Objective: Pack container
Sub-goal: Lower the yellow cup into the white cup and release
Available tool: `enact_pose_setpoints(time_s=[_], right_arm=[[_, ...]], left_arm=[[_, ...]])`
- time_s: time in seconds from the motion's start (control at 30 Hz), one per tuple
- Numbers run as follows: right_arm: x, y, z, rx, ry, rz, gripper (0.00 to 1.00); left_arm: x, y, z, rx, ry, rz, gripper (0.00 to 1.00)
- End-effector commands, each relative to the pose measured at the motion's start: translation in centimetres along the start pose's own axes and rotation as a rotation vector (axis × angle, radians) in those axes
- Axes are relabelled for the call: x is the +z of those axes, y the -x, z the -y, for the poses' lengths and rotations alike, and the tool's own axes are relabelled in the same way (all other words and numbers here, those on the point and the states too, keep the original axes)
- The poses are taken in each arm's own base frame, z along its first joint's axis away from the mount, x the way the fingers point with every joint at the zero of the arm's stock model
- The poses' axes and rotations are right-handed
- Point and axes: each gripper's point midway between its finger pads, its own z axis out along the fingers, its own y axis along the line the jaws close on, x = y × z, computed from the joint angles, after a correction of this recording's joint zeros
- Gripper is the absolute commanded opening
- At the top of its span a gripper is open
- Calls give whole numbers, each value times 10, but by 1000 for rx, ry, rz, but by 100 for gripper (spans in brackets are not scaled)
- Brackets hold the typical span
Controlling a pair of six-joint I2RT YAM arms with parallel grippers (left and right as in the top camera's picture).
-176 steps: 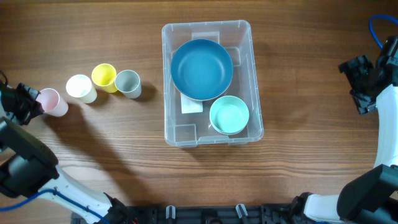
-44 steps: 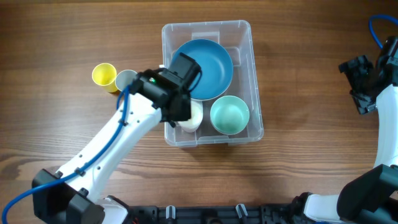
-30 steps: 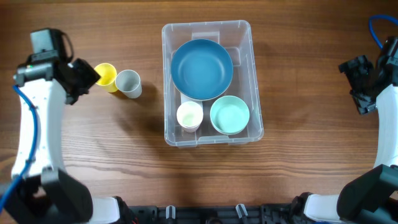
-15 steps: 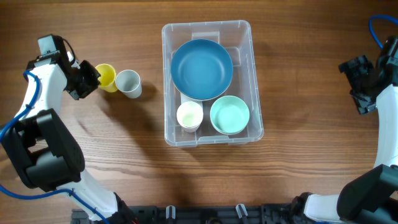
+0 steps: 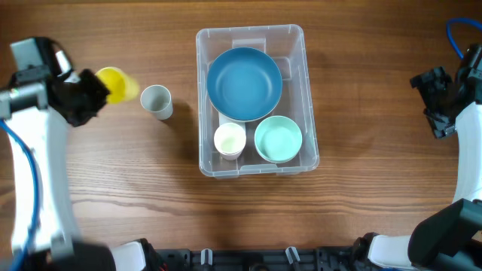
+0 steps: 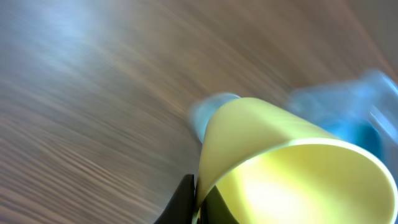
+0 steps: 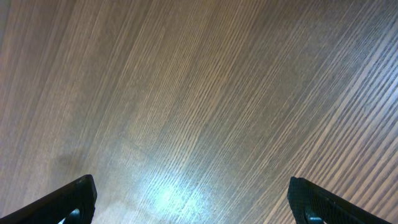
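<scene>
The container (image 5: 297,39), a clear plastic bin, stands at the table's centre and holds a big blue bowl (image 5: 244,83), a mint bowl (image 5: 278,138) and a cream cup (image 5: 230,140). My left gripper (image 5: 102,89) is shut on the rim of a yellow cup (image 5: 117,83), which hangs tilted and blurred above the table at the far left. In the left wrist view the yellow cup (image 6: 280,165) fills the lower right of the frame, its wall pinched between my fingers (image 6: 185,202). My right gripper (image 7: 194,193) stands open over bare wood at the far right.
A grey cup (image 5: 157,101) stands alone on the table just right of the yellow cup, and shows blurred as the grey cup (image 6: 208,112) in the left wrist view. The right arm (image 5: 440,98) sits by the right edge.
My left gripper has shut on the yellow cup's rim and lifted it off the table, away from the grey cup. The right arm has not moved.
</scene>
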Motion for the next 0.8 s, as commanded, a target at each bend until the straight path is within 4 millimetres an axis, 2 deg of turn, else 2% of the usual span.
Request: enact_pose_setpoints(time_s=[0.0,0.03,0.23,0.3,0.47,0.5,0.6,0.67,0.73,0.77], right_arm=[[3,0,-1,15,0,-7,100],[3,0,-1,15,0,-7,100],[3,0,-1,15,0,-7,100],[3,0,-1,14,0,-7,100],[3,0,-1,15,0,-7,100],[3,0,-1,15,0,-6,100],[3,0,-1,14,0,-7,100],[3,0,-1,15,0,-7,100],[3,0,-1,15,0,-7,100],[3,0,-1,15,0,-7,100]], left_arm=[[-44,-76,77,265,-130,-55,4],[-46,-100,91,337,-141,-98,4],[-31,-191,129,589,-129,-236,4],[-23,-208,131,626,-73,-241,4],[-3,-229,129,670,33,-259,4],[1,-231,129,676,44,-269,4],[5,-227,127,664,68,-257,22],[-4,-209,127,629,64,-209,30],[-24,-184,127,566,34,-153,40],[-37,-164,123,519,20,-104,47]])
